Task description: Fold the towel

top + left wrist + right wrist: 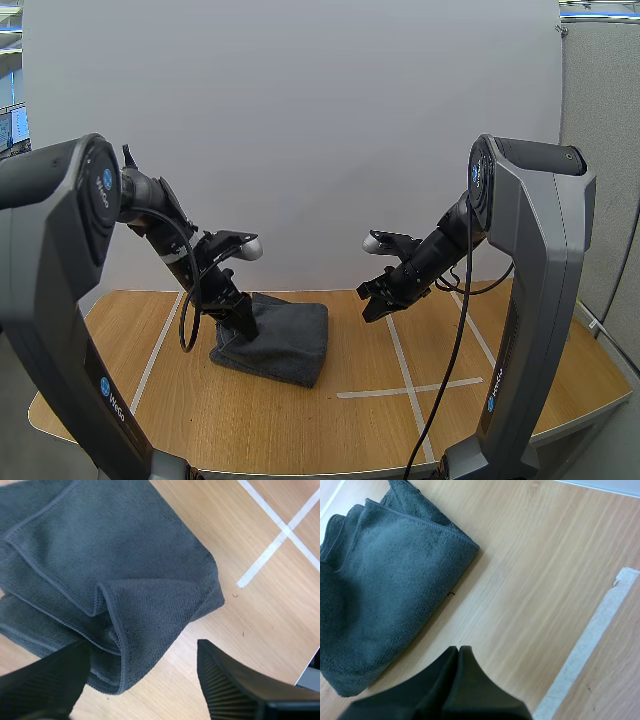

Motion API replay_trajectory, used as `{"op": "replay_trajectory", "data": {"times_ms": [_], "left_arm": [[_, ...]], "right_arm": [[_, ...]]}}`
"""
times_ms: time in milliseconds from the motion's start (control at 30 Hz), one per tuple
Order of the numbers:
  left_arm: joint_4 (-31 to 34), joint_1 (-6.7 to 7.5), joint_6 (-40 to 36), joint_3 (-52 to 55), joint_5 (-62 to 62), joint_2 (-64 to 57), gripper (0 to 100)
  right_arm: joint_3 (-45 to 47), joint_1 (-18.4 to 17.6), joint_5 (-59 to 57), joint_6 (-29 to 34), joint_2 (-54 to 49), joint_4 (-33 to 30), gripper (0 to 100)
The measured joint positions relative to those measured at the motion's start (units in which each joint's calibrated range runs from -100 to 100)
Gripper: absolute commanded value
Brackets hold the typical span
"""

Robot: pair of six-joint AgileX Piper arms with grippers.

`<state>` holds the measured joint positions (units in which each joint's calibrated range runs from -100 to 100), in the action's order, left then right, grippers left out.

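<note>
High view: the part-folded grey towel is lying toward the tabletop's left edge; left wrist view: the left claw is hanging apart over its loose corner, likely needing to close there for another fold; right wrist view: the right claw is hovering with fingers together nearby.

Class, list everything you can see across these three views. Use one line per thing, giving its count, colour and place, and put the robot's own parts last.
towel: one, dark grey, folded, lying left of centre on the table
tape lines: several, white, stuck on the tabletop, two of them crossing right of the towel
table: one, light wood, under everything
left gripper: one, black, at the towel's left edge, fingers apart
right gripper: one, black, above the table right of the towel, fingers together
</note>
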<state>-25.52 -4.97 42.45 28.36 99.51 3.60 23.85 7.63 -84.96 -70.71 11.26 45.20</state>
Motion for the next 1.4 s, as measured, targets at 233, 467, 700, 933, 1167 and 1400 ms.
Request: {"op": "replay_trajectory", "data": {"times_ms": [233,467,700,933,1167,1400], "left_arm": [[-0.2,0.00,-0.6,0.0,0.0,-2.6,100],[-0.2,-0.17,-2.7,0.0,0.2,-6.1,100],[-0.6,-4.35,-5.0,0.0,-3.2,-5.2,100],[-3.0,-6.46,-5.6,0.0,-4.4,-3.7,100],[-4.3,-7.17,-5.0,-0.2,-10.4,2.2,96],[-7.8,-7.46,-4.9,-8.5,-12.4,12.3,96]], "right_arm": [[0.0,0.0,-0.5,-0.6,0.0,0.0,0],[0.0,0.0,-5.1,-0.9,0.0,0.5,0],[0.0,-0.1,-6.9,-1.7,0.0,1.0,0],[0.0,-1.1,-7.0,-2.0,0.0,1.1,0],[0.0,-2.7,-8.2,-2.0,0.0,1.4,0],[0.0,-2.7,-8.8,-2.0,-3.6,3.0,0]]}}
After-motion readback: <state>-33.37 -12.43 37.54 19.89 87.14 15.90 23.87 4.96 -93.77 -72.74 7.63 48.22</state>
